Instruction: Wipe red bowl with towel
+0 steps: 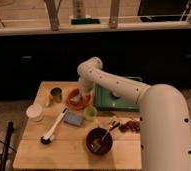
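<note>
The red bowl sits on the wooden table, left of centre near the back. My gripper reaches down from the white arm into the bowl's right side. A pale bit of cloth, the towel, shows inside the bowl under the gripper. The wrist hides most of the bowl's right rim and the grip on the towel.
A metal cup stands left of the bowl and a white cup further left. A dish brush, blue sponge, green cup, dark bowl with a spoon, snacks and a green tray surround it.
</note>
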You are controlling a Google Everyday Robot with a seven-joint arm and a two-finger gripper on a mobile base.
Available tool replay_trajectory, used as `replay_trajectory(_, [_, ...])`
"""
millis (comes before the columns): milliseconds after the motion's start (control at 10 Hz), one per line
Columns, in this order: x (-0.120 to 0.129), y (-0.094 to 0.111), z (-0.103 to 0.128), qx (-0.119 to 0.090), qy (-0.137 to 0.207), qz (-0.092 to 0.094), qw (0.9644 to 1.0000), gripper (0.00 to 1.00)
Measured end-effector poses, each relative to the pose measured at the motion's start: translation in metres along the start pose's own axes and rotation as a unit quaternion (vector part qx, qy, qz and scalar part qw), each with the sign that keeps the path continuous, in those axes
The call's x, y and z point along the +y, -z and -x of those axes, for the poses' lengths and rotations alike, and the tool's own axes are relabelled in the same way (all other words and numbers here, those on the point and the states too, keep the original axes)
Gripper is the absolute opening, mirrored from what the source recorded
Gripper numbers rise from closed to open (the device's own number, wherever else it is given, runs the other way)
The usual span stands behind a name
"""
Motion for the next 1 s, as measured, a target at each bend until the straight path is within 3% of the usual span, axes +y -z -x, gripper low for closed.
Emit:
replay_trajectory(200, [-0.003, -0.005, 0.003, -0.002, 0.004, 0.001, 1.0, 0.0])
replay_trajectory(800, [-0.021, 0.002, -0.03, 0.012, -0.006, -0.009, 0.9999, 0.0])
replay_trajectory(1000, [-0.035, 0.001, -0.025, 0.012, 0.01, -0.011, 0.9998, 0.0])
